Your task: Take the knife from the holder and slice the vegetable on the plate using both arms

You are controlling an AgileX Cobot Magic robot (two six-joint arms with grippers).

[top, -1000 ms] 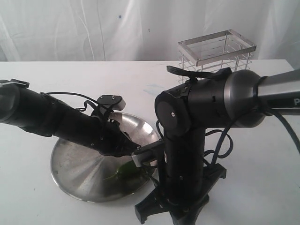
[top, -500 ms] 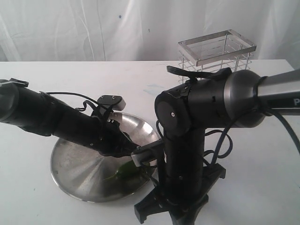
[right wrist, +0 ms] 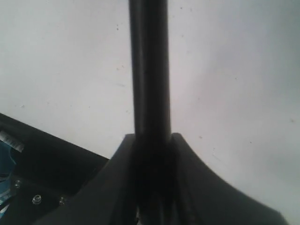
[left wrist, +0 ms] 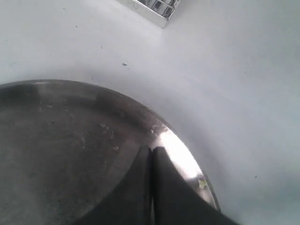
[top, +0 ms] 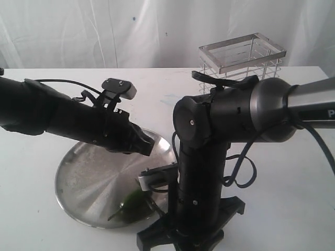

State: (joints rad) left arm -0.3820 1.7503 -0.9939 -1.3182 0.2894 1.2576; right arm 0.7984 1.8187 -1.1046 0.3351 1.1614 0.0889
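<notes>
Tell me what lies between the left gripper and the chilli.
Exterior view: only bare plate separates the left gripper from the chilli; the gripper is shut and empty.

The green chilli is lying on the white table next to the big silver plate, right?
Not quite. The green chilli is lying on the big silver plate itself, near its front rim, not on the white table. The exterior view shows this.
</notes>
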